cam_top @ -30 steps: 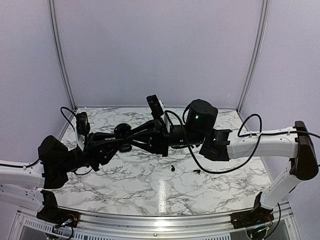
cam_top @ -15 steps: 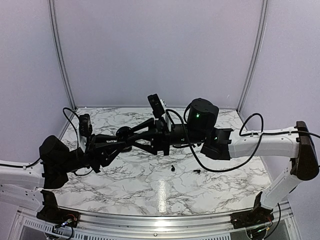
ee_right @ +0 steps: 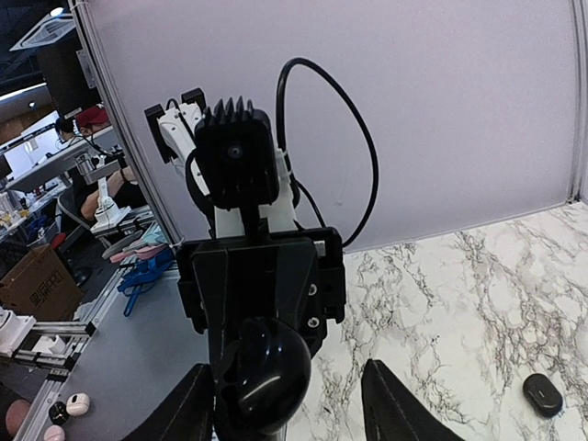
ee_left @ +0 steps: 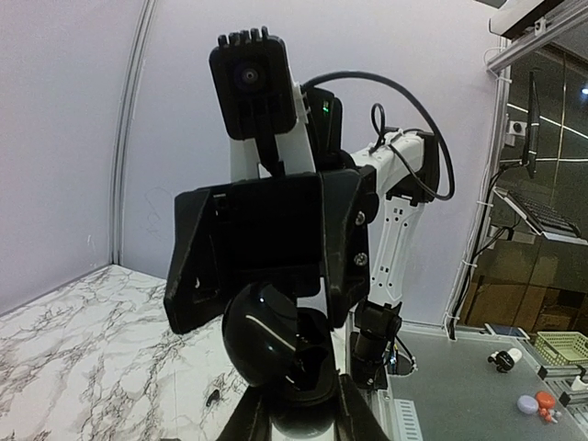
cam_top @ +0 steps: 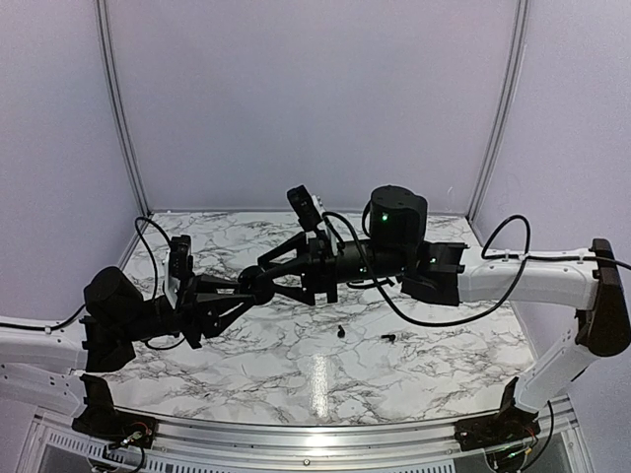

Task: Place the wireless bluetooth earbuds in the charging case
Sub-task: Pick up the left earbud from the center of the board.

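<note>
With nothing inserted yet, the left gripper (ee_left: 301, 404) clamps the glossy black rounded charging case (ee_left: 276, 344) aloft, the right gripper (ee_right: 289, 377) gapes wide around it, and two tiny black earbuds (cam_top: 340, 331) lie on the marble table (cam_top: 296, 384) toward 4 o'clock.

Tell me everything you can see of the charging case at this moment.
The charging case is a small, rounded, glossy black shell, plastic by its look. It is held in the air above the marble table, pinched between the fingers of the left gripper. The right gripper faces it with fingers spread to either side; contact there cannot be told. Whether its lid is open is unclear.
</note>
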You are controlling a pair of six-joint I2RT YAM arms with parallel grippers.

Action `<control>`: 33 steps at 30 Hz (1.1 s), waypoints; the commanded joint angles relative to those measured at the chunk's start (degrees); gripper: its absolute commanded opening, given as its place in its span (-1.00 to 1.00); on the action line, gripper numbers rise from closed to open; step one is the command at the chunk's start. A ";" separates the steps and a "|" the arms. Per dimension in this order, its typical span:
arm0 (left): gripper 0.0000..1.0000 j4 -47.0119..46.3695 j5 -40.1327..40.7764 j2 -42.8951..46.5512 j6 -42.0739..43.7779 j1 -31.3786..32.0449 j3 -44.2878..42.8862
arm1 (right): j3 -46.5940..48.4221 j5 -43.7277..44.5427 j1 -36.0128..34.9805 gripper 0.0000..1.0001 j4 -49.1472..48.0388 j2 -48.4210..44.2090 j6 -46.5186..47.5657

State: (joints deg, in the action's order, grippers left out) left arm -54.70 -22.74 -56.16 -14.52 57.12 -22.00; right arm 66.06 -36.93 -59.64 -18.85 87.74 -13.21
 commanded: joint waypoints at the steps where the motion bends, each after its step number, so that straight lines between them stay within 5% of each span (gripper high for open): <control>1: -1.00 3.16 -2.15 1.77 2.28 0.33 -1.12 | 2.81 1.06 1.19 0.09 2.27 0.24 -0.38; 9: -1.00 13.49 -0.49 4.47 8.45 0.27 -2.30 | 2.99 0.23 3.32 0.04 3.62 0.41 -1.00; 17: -1.00 14.18 2.14 6.03 7.12 0.27 -0.41 | 0.10 0.38 5.85 0.11 7.07 -5.26 2.94; 28: -1.00 14.18 3.53 7.97 6.96 0.27 2.16 | -14.12 11.64 16.45 0.07 21.49 -12.72 0.38; 33: -1.00 14.16 3.27 7.64 7.94 0.27 3.08 | -17.70 16.15 17.86 -0.03 24.63 -8.93 -2.26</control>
State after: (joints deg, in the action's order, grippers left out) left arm -40.40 -19.84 -49.04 -7.73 57.12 -19.84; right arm 49.32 -25.93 -42.70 0.78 76.29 -12.84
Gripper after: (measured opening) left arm 0.223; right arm 0.506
